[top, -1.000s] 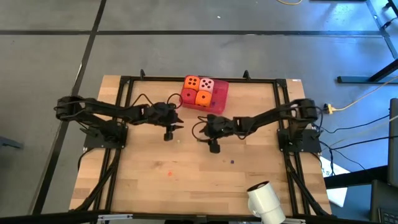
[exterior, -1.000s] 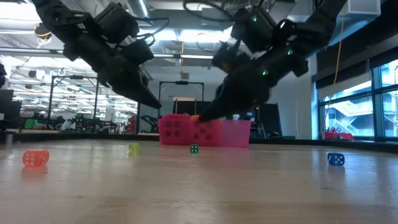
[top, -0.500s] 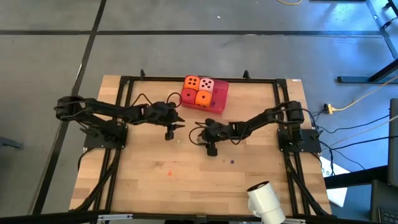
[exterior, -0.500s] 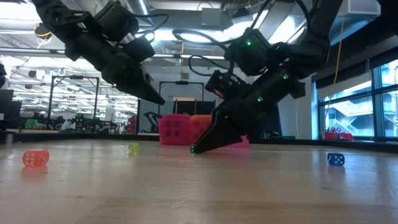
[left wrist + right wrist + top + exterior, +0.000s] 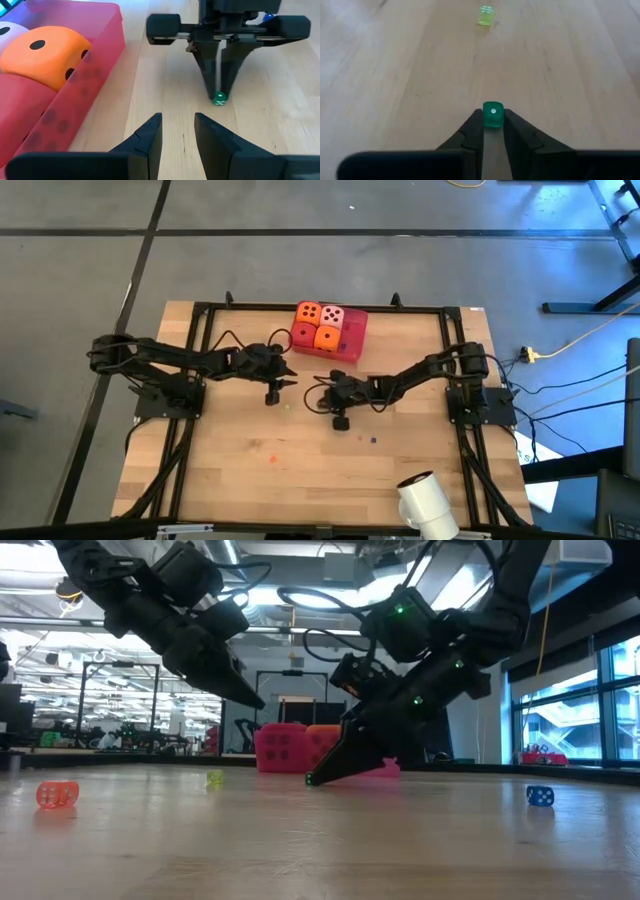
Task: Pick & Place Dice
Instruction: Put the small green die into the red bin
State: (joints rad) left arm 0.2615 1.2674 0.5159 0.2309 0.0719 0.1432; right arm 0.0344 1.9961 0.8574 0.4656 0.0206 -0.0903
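While the left gripper (image 5: 177,137) hangs parted, right fingers (image 5: 472,131) pinch the green die (image 5: 493,115).

The high camera looked straight down on the whole surface (image 5: 300,470). The low camera sat at surface height, facing level toward the room. Each wrist camera looked closely past its own fingers; both shared the green die (image 5: 218,99) with the low view.

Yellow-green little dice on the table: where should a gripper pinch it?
Probably its two opposite flat sides, coming down from above. The yellow-green die sits flat on the wooden table, apart from the green die held by the right gripper.
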